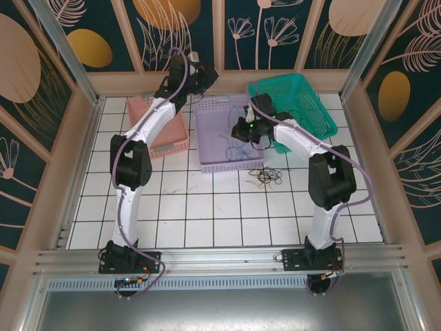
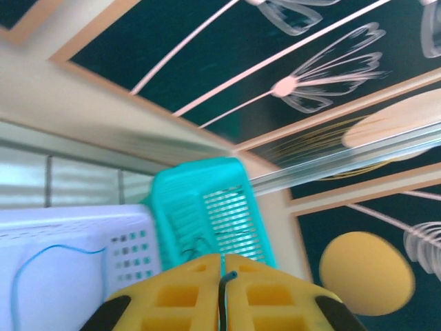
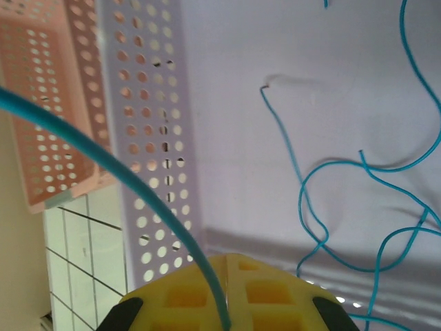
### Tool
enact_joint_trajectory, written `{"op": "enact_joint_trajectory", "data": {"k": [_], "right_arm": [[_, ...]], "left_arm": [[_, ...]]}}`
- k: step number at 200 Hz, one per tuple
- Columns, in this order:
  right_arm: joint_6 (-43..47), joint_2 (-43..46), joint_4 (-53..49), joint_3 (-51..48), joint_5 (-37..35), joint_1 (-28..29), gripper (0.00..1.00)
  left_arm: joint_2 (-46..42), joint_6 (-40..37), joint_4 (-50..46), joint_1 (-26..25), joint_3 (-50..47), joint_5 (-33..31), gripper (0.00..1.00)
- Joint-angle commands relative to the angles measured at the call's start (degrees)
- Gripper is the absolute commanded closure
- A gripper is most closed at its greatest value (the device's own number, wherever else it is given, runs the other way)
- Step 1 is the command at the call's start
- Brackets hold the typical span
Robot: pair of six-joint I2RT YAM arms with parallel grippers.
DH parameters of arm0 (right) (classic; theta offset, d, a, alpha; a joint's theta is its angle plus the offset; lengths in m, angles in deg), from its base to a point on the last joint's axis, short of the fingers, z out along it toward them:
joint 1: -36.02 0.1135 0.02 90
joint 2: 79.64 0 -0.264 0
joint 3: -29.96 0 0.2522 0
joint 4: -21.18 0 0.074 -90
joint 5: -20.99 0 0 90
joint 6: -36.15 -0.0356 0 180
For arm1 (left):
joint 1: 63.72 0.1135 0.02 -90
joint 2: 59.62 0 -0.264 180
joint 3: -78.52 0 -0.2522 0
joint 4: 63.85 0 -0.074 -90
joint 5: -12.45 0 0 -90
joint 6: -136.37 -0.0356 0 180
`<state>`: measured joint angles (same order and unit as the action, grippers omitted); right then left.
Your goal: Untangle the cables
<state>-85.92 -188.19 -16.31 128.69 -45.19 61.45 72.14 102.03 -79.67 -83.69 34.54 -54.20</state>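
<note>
Over the lilac basket (image 1: 207, 138), a blue wire (image 3: 138, 186) is being pinched between the closed pads of the right gripper (image 3: 226, 276). More blue loops (image 3: 331, 200) are being seen spread on the basket floor. Near the back wall, a thin dark strand (image 2: 222, 303) is being clamped in the closed left gripper (image 2: 222, 269). A dark and pale clump (image 1: 265, 178) is being seen on the tiles just beside the basket. All the wires are being judged light, limp and slippery, and free ends are being favoured as grip points. No readable writing is being shown.
</note>
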Motion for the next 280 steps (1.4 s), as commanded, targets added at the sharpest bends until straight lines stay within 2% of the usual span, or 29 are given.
{"op": "enact_joint_trajectory", "data": {"k": [1, 24, 53, 79, 108, 175, 184, 204, 213, 237, 280], "right_arm": [[-2.04, -1.32, 1.05, 1.45, -1.94, 0.32, 1.0], [-3.08, -4.11, -1.33, 3.91, -2.52, 0.46, 1.0], [-2.82, -8.55, -4.05, 8.06, -1.46, 0.67, 1.0], [-2.58, -11.85, -5.52, 11.37, -1.52, 0.65, 1.0], [-2.64, -13.5, -5.72, 14.45, -1.11, 0.62, 1.0], [-5.33, -16.35, -5.74, 20.97, -1.39, -1.21, 1.0], [-5.39, -16.19, -5.89, 21.59, -1.85, -1.56, 0.93], [-5.11, -13.58, -5.62, 20.81, -3.25, -1.79, 0.67], [-5.21, -11.34, -4.82, 19.37, -4.03, -1.84, 0.61], [-6.9, -2.65, -3.32, 13.03, -8.47, -1.94, 0.53], [-11.25, 16.49, -1.54, -4.89, -14.41, -2.59, 0.44]], "left_arm": [[0.91, -4.1, -4.43, 0.37, -0.1, -2.76, 0.76], [-0.35, -5.98, -10.37, 0.37, 0.44, -7.62, 0.51], [-4.92, -8.39, -16.59, 0.37, 0.1, -14.19, 0.35], [-10.07, -8.21, -19.44, 0.32, -2.86, -16.8, 0.33], [-17.19, -7.67, -17.27, 0.3, -10.45, -17.38, 0.34], [-31.56, -4.15, -10.0, -1.92, -30.16, -14.06, 0.36], [-32.98, -4.1, -9.89, -2.62, -32.2, -13.75, 0.36], [-36.85, -3.98, -9.46, -4.16, -36.83, -12.77, 0.36], [-38.29, -3.83, -9.67, -4.81, -38.8, -12.56, 0.36], [-42.36, -3.37, -9.97, -6.42, -44.05, -12.22, 0.37], [-48.43, -0.15, -8.89, -8.57, -55.16, -10.79, 0.38]]}}
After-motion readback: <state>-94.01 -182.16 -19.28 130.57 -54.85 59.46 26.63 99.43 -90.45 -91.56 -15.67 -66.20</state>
